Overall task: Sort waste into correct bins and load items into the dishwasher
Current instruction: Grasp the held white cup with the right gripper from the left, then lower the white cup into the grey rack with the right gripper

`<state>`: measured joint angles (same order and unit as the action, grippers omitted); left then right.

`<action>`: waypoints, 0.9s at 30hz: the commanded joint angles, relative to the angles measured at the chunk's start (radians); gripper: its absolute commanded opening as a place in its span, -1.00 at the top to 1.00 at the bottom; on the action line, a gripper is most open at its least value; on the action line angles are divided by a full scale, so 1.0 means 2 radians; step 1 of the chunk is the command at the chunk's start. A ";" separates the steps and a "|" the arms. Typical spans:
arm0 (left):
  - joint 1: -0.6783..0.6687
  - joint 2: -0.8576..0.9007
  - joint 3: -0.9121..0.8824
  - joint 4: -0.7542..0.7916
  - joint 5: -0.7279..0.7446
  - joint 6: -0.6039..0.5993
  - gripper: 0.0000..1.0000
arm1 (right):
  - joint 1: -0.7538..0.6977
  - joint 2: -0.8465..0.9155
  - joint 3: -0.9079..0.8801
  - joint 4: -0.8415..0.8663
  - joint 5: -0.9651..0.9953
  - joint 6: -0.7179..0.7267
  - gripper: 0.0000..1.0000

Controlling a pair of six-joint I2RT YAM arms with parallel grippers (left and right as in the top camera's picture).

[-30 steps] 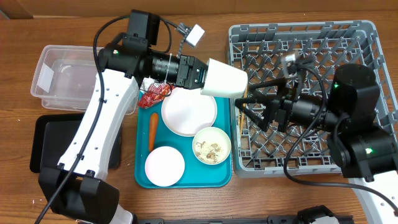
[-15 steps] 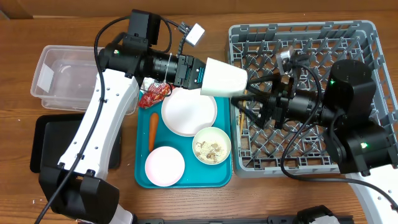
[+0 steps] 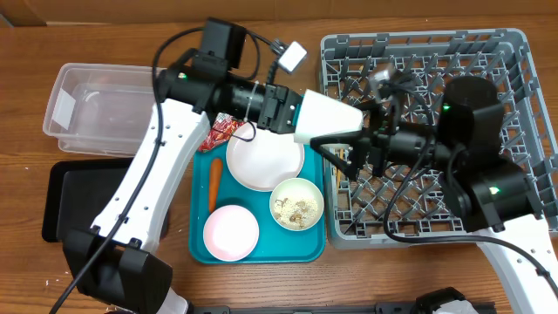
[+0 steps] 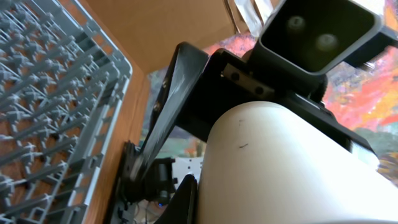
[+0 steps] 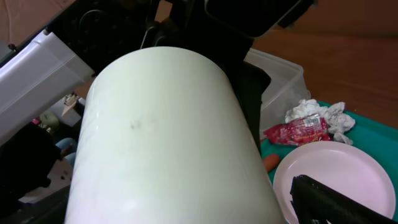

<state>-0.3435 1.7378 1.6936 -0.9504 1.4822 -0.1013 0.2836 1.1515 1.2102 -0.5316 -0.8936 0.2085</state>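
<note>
Overhead — white cup [image 3: 330,118] sideways, in left gripper [image 3: 295,112]

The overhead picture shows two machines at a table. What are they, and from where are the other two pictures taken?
They are two robot arms. The jaws of the left arm hold a white cup; the open jaws of the right arm reach towards it. The other pictures come from wrist cameras, so the cup fills them. On the table: a teal tray with a plate, a bowl of crumbs, a pink dish, a carrot and a red wrapper; a grey rack; a clear tub; a black tray.
</note>
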 commanded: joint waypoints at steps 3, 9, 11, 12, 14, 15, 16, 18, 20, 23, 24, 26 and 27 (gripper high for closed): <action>-0.008 -0.009 0.010 -0.001 0.048 0.004 0.92 | -0.004 0.014 0.008 0.000 0.044 -0.001 -1.00; -0.007 -0.009 0.010 -0.001 0.006 0.004 0.92 | -0.004 0.006 0.008 0.008 0.016 -0.002 -0.86; -0.002 -0.009 0.010 -0.001 -0.002 0.004 0.91 | -0.005 -0.003 0.008 0.009 0.016 -0.002 -0.86; 0.001 -0.009 0.010 -0.001 -0.002 0.004 0.92 | -0.005 -0.008 0.008 0.011 0.016 -0.002 -0.86; 0.006 -0.009 0.010 -0.001 0.007 0.004 0.92 | -0.005 -0.019 0.008 0.017 0.017 -0.005 -0.87; 0.009 -0.009 0.010 -0.001 0.016 0.004 0.92 | -0.006 -0.024 0.008 0.019 0.019 -0.009 -0.91; 0.010 -0.009 0.010 -0.001 0.024 0.004 0.92 | -0.005 -0.029 0.008 0.019 0.021 -0.018 -0.94; 0.010 -0.009 0.010 -0.001 0.038 0.004 0.92 | -0.005 -0.035 0.008 0.019 0.027 -0.027 -0.99; 0.010 -0.009 0.010 -0.001 0.049 0.004 0.92 | -0.005 -0.035 0.008 0.023 0.023 -0.027 -1.00; 0.010 -0.009 0.010 -0.001 0.050 0.004 0.92 | -0.005 -0.035 0.008 0.028 0.000 -0.043 -1.00; 0.010 -0.009 0.010 -0.001 0.050 0.004 0.92 | -0.005 -0.035 0.008 0.030 -0.005 -0.043 -1.00; 0.010 -0.009 0.010 -0.001 0.050 0.004 0.92 | -0.005 -0.035 0.008 0.032 -0.007 -0.043 -1.00; 0.010 -0.009 0.010 -0.001 0.050 0.004 0.92 | -0.005 -0.035 0.008 0.032 -0.007 -0.043 -1.00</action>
<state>-0.3294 1.7393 1.6936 -0.9527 1.5414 -0.1013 0.2756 1.0893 1.2102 -0.4782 -0.8856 0.1474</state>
